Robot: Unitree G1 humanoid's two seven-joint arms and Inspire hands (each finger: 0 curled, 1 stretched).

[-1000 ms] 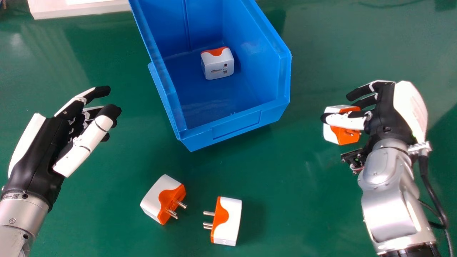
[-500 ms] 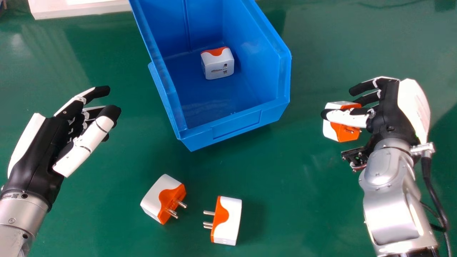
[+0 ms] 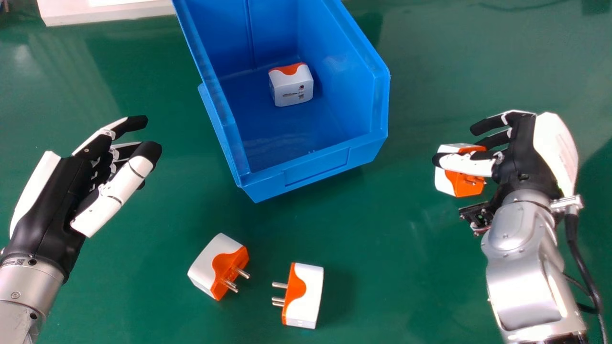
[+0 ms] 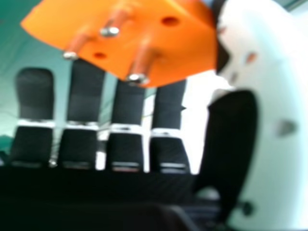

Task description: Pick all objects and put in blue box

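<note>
Head view: first adapter (image 3: pixel 291 88) in blue box (image 3: pixel 318 167); second adapter (image 3: pixel 468 185) grasped by right hand (image 3: pixel 523 153), worktop's (image 3: pixel 382 267) right side. Left hand (image 3: pixel 50 205) relaxed, left side. Third adapter (image 3: pixel 215 263), fourth adapter (image 3: pixel 304 296) unpicked, nearer edge. Perhaps quarter done.

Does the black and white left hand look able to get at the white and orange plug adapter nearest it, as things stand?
Probably yes: the left hand is empty, its fingers relaxed, and nothing stands between it and the adapter; the blue plastic box sits farther forward.
</note>
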